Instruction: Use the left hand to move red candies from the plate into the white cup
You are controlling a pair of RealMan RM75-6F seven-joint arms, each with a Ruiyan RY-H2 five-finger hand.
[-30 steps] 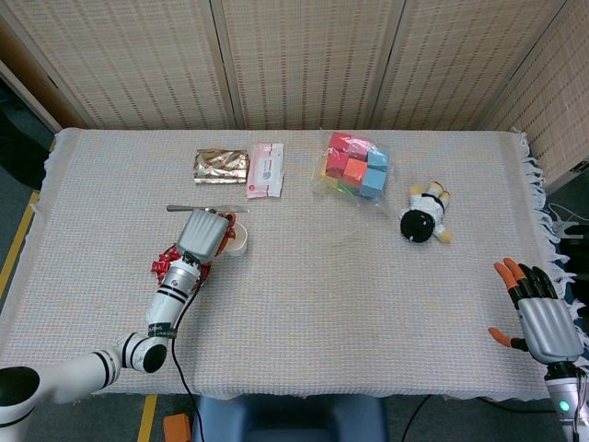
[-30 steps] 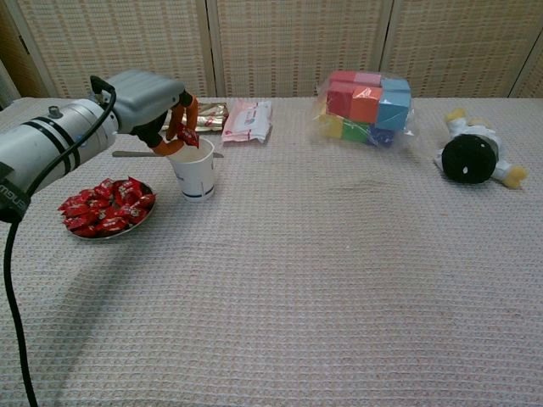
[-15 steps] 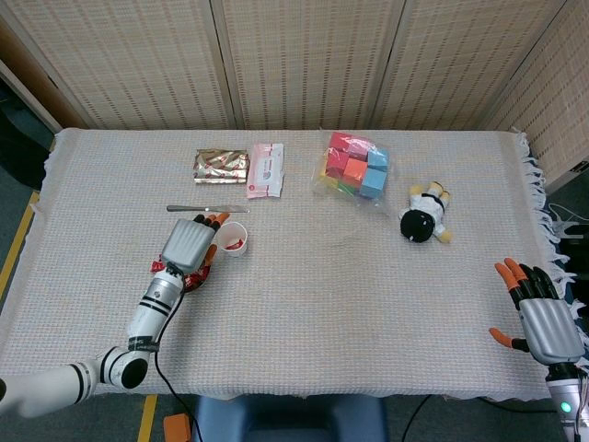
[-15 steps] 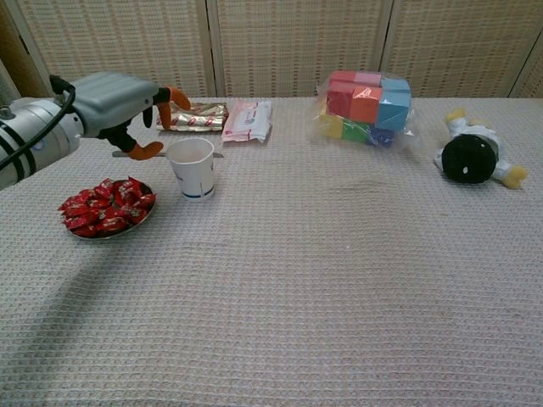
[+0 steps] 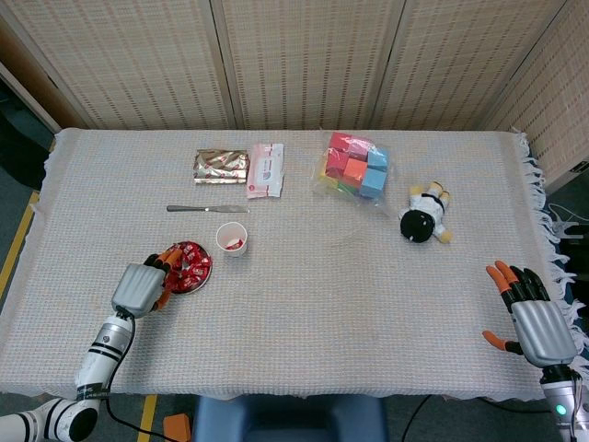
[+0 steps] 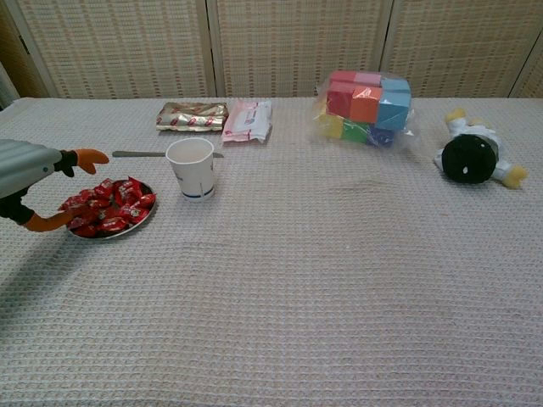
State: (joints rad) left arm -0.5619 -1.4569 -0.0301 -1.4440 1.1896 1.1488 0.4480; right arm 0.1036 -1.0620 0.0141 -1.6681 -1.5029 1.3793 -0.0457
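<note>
The left robot hand (image 5: pixel 144 286) hovers at the plate (image 5: pixel 206 273) near the tabletop's (image 5: pixel 368 295) left front, its orange-tipped fingers (image 6: pixel 87 156) spread apart and holding nothing, one above the plate's far rim and another at its near rim in the chest view. The plate carries a heap of red candies (image 6: pixel 106 204) in shiny wrappers. Just beside it, toward the middle of the tabletop, the white cup (image 5: pixel 231 238) stands upright, and the head view shows a red candy (image 5: pixel 235 244) lying inside it. Behind the cup, a metal knife (image 5: pixel 206 209) lies flat, parallel to the far edge. Farther back, toward the far edge, a gold foil packet (image 5: pixel 221 166) and a pink-and-white wipes packet (image 5: pixel 266 169) lie side by side. To their right sits a clear bag of colored blocks (image 5: pixel 354 167), with red, orange, blue, green and yellow cubes visible through the plastic. A small plush toy (image 5: pixel 424 216) with a black round head, white body and yellow hands and feet lies toward the right edge. The right robot hand (image 5: pixel 532 319) shows only in the head view, over the tabletop's front right corner, its fingers fanned wide and empty. A woven, cream-colored cloth (image 6: pixel 339 280) covers the whole tabletop, with fringe along the right edge. Slatted wicker-like panels (image 5: pixel 304 60) stand behind the far edge.
</note>
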